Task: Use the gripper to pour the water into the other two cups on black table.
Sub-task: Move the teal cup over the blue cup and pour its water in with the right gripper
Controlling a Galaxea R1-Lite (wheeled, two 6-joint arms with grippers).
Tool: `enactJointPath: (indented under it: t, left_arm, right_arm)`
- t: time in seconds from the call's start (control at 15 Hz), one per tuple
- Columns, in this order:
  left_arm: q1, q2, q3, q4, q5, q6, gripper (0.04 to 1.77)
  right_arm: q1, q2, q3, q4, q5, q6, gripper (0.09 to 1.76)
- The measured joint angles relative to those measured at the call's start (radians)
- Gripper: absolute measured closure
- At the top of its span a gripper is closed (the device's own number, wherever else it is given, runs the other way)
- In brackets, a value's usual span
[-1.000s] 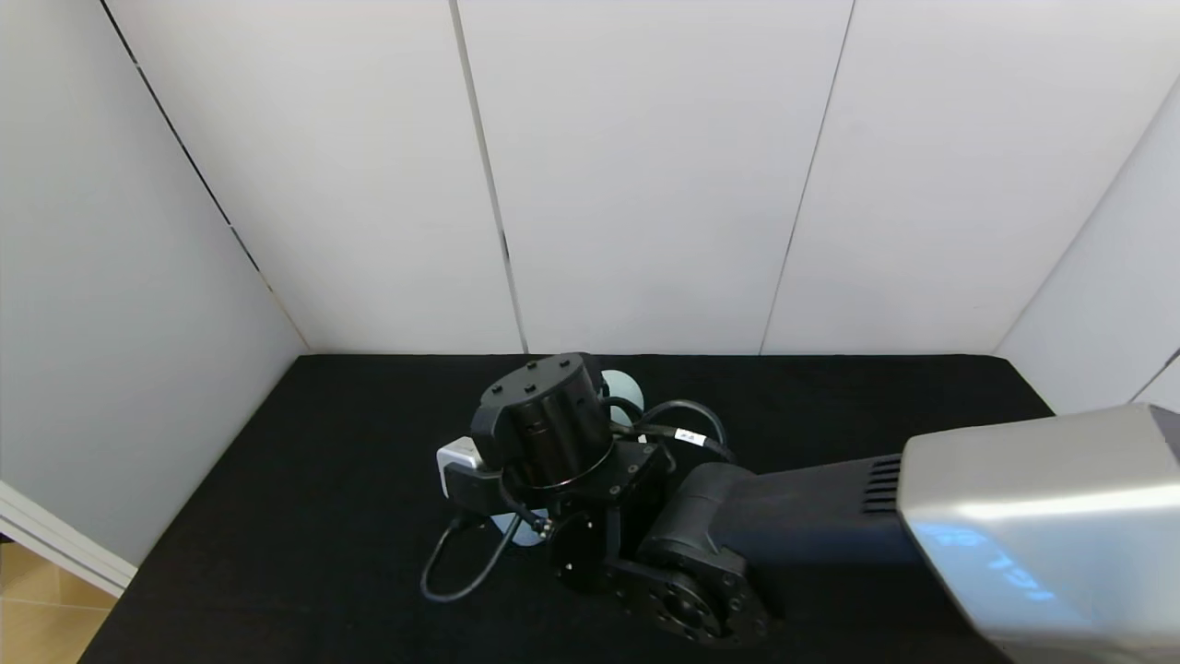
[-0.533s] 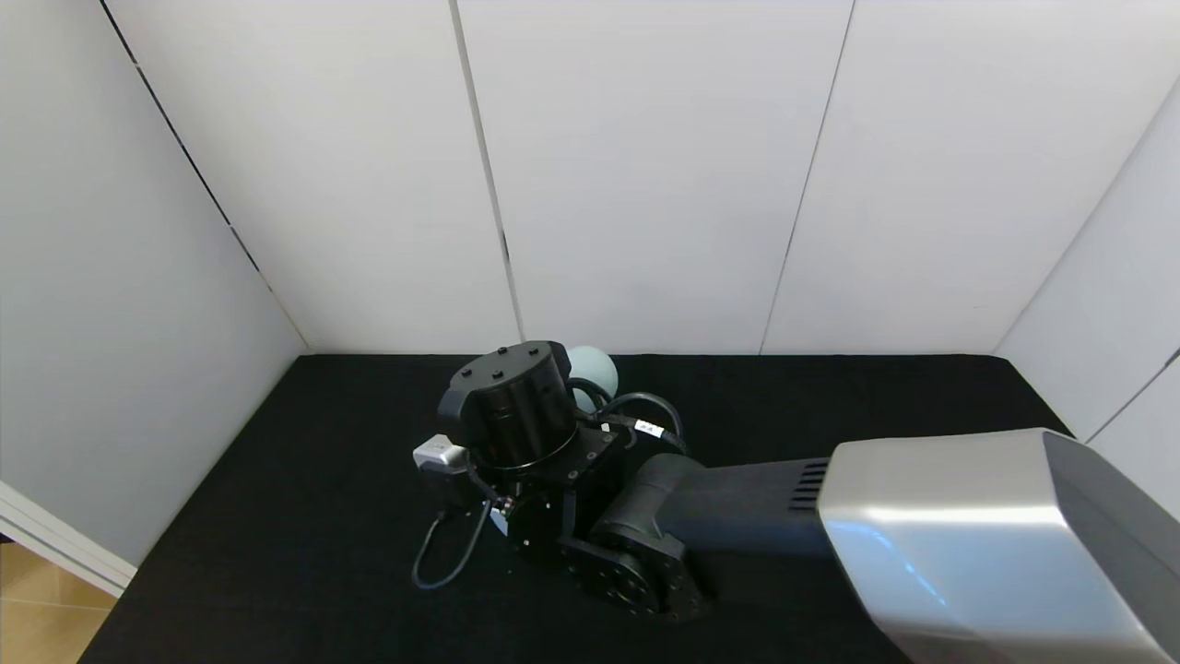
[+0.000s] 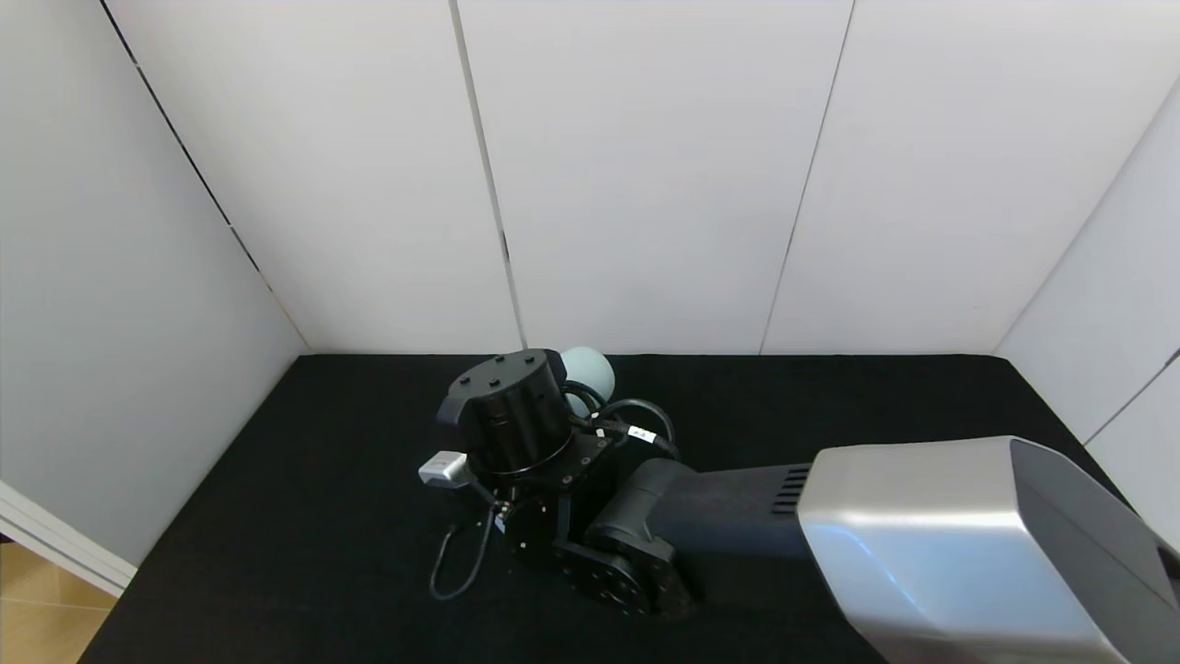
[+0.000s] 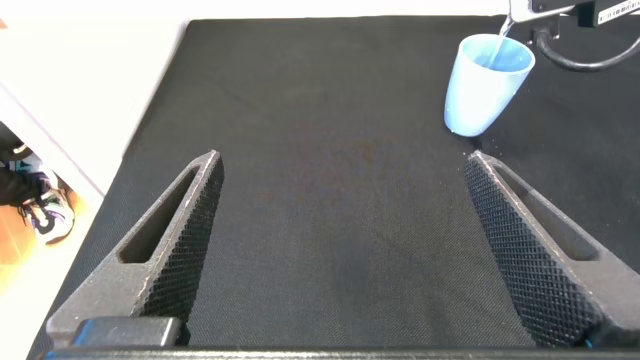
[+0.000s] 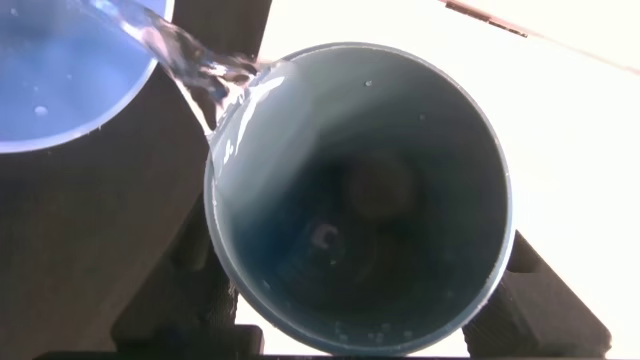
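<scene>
My right gripper (image 5: 360, 300) is shut on a teal-green tumbler (image 5: 360, 200), tipped over, with its mouth facing the wrist camera. A stream of clear water (image 5: 185, 60) runs off its rim into the light blue cup (image 5: 55, 80). In the left wrist view the light blue cup (image 4: 487, 80) stands upright on the black table (image 4: 330, 100), with the stream entering its top. In the head view the right wrist (image 3: 512, 415) covers the blue cup, and only the tumbler's base (image 3: 590, 369) shows behind it. My left gripper (image 4: 342, 160) is open and empty, high over the table. The cream-white cup is out of view.
White wall panels (image 3: 645, 184) close the table's back and sides. The silver right forearm (image 3: 959, 544) reaches in from the front right. A black cable loop (image 3: 456, 563) hangs below the wrist. The table's left edge (image 4: 150, 130) shows in the left wrist view.
The right arm has moved left and a little back. The wrist has tipped further, and the tumbler's base has come up into view behind it. The left gripper has not moved.
</scene>
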Motion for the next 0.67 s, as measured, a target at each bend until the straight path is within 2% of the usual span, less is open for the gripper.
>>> enactJointPath:
  t: [0.53,0.67]
  left_arm:
    - [0.000,0.000,0.000,0.000,0.000,0.000,0.09]
    - [0.000,0.000,0.000,0.000,0.000,0.000,0.09]
  right_arm:
    - [0.001,-0.004,0.026,-0.003,0.002,0.013,0.65]
    - [0.004,-0.015,0.047,-0.039,0.009,0.034,0.65]
